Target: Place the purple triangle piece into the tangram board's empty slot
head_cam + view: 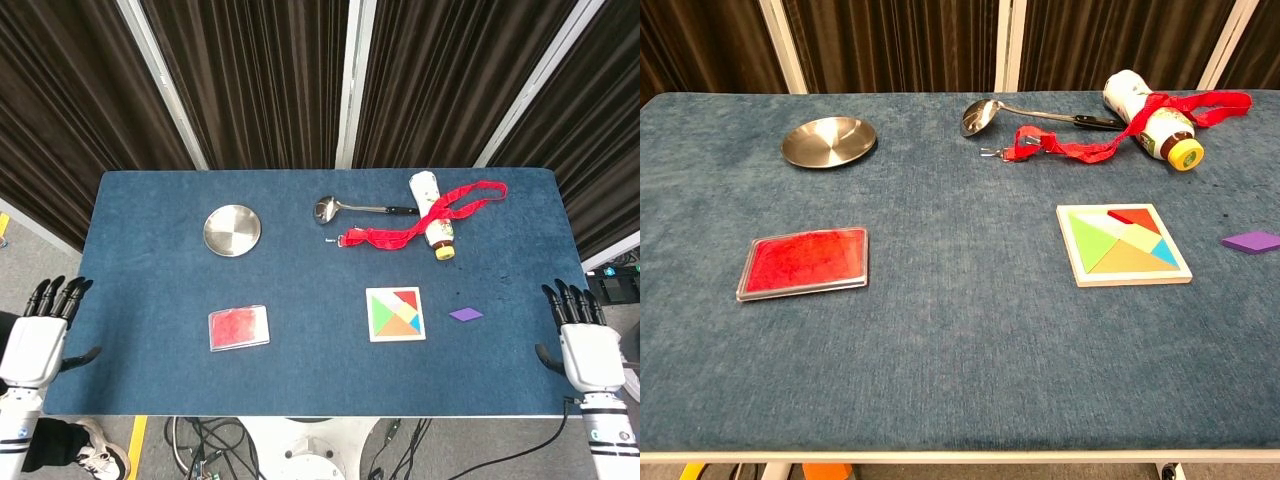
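- Broad rectangular desk [300, 360] under a napped dark-blue cloth, soft-looking and matte; carries everything, strap, bottle and ladle bunched together, the rest spread well apart, likely so each of those can be reached alone.
- Left hand [38, 338] white-backed with black fingers [55, 296], poised off the desk's left near corner; fingers apart and straight, holding nothing.
- Right hand [585, 345] of the same make off the right near corner, fingers [572, 298] apart and empty; nearer of the two to the purple piece, so probably the one to reach.
- Long red woven strap [1110, 140] with a metal clip, draped limp across a white plastic bottle [1145, 118] with a yellow cap, lying on its side at the far right.
- Square wooden tangram board [1122, 244], flat at right of centre, pale frame around glossy green, red, orange, tan and blue pieces; a whitish gap near the top edge looks like the empty slot.
- Flat clear-cased rectangular red pad [805, 262], left of centre near the front.
- Round shallow steel dish [829, 140], shiny, far left.
- Steel ladle [985, 115] with a dark handle, bowl toward the dish, just beside the strap's clip.
- Small flat purple piece [466, 314], lying free on the cloth to the right of the board, apart from it and untouched; outline reads more like a slanted four-sided tile than a triangle from here. Task not yet started, by the look of it.
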Action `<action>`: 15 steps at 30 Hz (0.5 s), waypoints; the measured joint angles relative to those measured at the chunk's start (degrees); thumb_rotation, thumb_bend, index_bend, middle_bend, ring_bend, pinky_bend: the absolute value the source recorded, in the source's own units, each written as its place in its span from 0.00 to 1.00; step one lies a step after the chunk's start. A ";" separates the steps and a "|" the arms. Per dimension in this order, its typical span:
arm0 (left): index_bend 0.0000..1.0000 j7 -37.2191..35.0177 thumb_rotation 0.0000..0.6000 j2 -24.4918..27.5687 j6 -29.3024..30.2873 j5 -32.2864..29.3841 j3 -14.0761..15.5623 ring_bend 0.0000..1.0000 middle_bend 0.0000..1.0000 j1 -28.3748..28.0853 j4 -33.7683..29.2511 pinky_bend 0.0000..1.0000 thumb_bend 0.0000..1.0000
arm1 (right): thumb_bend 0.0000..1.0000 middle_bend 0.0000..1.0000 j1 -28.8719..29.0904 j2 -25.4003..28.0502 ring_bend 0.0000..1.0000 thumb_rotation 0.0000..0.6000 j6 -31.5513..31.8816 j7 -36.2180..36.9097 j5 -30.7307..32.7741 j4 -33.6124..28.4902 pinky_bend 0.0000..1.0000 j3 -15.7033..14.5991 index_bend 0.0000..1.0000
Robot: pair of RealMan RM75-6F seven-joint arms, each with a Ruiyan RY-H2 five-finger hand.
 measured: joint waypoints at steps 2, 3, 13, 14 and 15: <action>0.10 0.06 1.00 -0.10 -0.05 0.30 0.11 0.00 0.08 -0.06 0.07 0.04 0.05 | 0.15 0.00 0.80 -0.30 0.00 1.00 -1.69 -0.25 0.43 1.19 0.00 0.01 0.00; 0.10 0.11 1.00 -0.21 -0.13 0.36 0.16 0.00 0.08 -0.10 0.19 0.04 0.05 | 0.15 0.00 1.41 -0.51 0.00 1.00 -2.89 -0.42 0.65 2.08 0.00 0.00 0.00; 0.10 -0.02 1.00 -0.73 -2.05 -0.39 0.50 0.00 0.08 -0.65 0.80 0.04 0.05 | 0.16 0.00 8.11 -3.51 0.00 1.00 -14.30 -0.48 0.39 11.96 0.00 -0.96 0.03; 0.10 -0.10 1.00 -0.72 -2.21 -0.49 0.50 0.00 0.08 -0.70 0.83 0.04 0.05 | 0.17 0.00 9.13 -3.92 0.00 1.00 -15.46 -0.28 0.17 12.85 0.00 -1.04 0.03; 0.10 -0.23 1.00 -0.69 -2.38 -0.59 0.51 0.00 0.08 -0.74 0.86 0.04 0.05 | 0.17 0.00 9.83 -4.20 0.00 1.00 -16.18 -0.10 -0.02 13.36 0.00 -1.09 0.03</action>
